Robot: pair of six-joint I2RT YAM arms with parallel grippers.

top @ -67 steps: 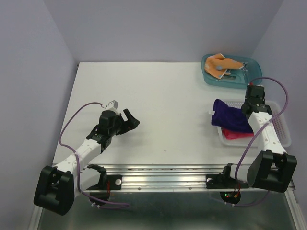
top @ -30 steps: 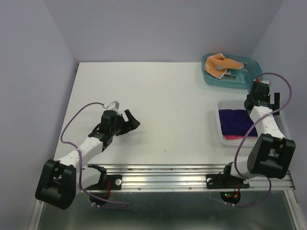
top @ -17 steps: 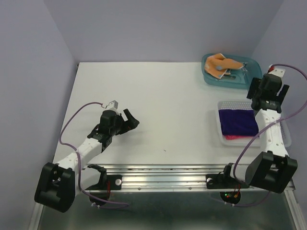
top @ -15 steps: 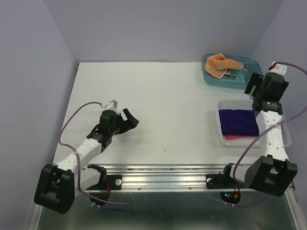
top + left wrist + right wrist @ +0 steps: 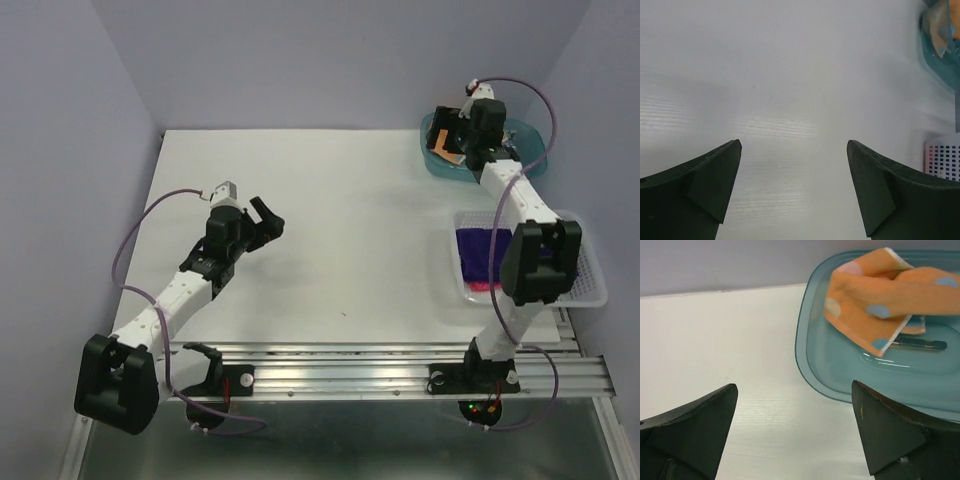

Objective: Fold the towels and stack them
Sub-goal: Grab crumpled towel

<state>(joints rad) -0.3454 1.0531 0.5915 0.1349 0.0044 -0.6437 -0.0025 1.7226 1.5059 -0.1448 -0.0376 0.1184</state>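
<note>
a: where's the orange towel (image 5: 875,295)?
b: in the teal tray (image 5: 802,352) at the far right corner of the table (image 5: 340,200). it lies bunched and folded over itself, not flat, with one corner reaching up to the tray's far rim. the cloth is bright orange with pale blue dots, a couple of whitish ones, and a thin white edge along the hem.
a: anything else in there?
b: a thin dark strip (image 5: 917,344) on the tray floor, partly under the cloth. i can't tell what it is.
a: and the right gripper (image 5: 794,386)?
b: it hovers at the tray, fingers spread wide with nothing between them. in the wrist view the towel sits beyond the right fingertip, untouched.
a: the other two towels?
b: in the white basket (image 5: 590,285), nearer the right arm's base. the dark purple towel (image 5: 475,250) lies flat on top, and a sliver of the pink-red towel (image 5: 480,286) shows under its near edge. the arm hides much of that pile.
a: left gripper (image 5: 794,144)?
b: well apart from all of it, over the left side of the table, fingers wide apart and empty.
</note>
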